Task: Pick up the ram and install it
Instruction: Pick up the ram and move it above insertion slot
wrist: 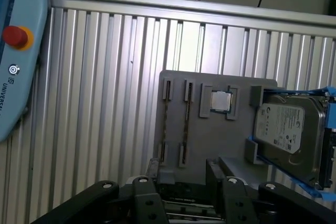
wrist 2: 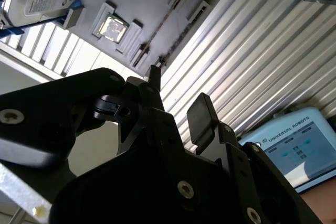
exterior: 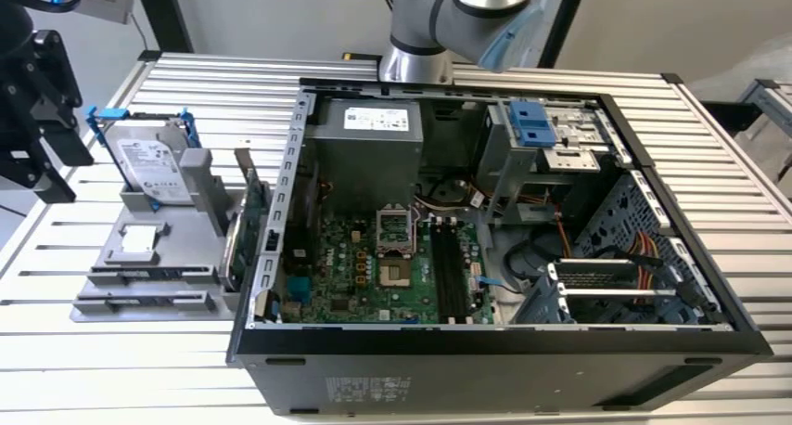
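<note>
Two long, thin ram sticks stand on edge in the slots of a grey fixture [wrist: 210, 145]; one stick [wrist: 185, 121] lies beside the other [wrist: 166, 124]. In the exterior view these slots [exterior: 146, 277] sit at the fixture's near end, left of the open computer case. My gripper [wrist: 182, 174] hovers short of the fixture, open, with nothing between its black fingers [wrist: 212, 169]. In the second wrist view the gripper [wrist 2: 176, 98] also shows its fingers apart. In the exterior view the gripper [exterior: 44, 156] hangs at the far left, apart from the fixture.
The fixture also holds a silver hard drive in blue rails [exterior: 155, 160], a square processor chip [wrist: 220, 102] and a green expansion card [exterior: 254, 221]. The open case [exterior: 495, 351] shows the motherboard's long black memory slots [exterior: 448, 272]. A teach pendant [wrist: 16, 51] lies on the ribbed table.
</note>
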`<state>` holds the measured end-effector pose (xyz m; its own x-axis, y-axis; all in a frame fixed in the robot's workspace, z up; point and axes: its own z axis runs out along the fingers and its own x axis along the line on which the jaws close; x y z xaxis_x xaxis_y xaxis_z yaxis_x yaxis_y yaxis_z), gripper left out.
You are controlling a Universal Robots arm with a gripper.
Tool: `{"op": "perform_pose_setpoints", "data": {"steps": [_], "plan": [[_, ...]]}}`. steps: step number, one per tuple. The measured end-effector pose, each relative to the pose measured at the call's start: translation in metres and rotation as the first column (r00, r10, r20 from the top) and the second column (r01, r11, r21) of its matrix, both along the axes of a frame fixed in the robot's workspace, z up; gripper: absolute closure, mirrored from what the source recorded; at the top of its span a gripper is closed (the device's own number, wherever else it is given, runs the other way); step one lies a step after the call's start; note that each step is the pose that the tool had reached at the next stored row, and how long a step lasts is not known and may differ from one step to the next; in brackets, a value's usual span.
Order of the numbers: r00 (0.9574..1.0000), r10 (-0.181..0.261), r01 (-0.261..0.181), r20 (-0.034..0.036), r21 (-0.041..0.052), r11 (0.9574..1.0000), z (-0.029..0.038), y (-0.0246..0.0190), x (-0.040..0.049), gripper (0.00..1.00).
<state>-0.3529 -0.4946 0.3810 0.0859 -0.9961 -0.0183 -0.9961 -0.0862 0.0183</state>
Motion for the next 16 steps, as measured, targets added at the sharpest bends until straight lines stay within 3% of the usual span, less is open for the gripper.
{"op": "perform_pose_setpoints", "data": {"steps": [16], "plan": [[1.0,-0.008,0.008,-0.0001,-0.0028,1.0,-0.007,0.0,0.0,0.0]]}}
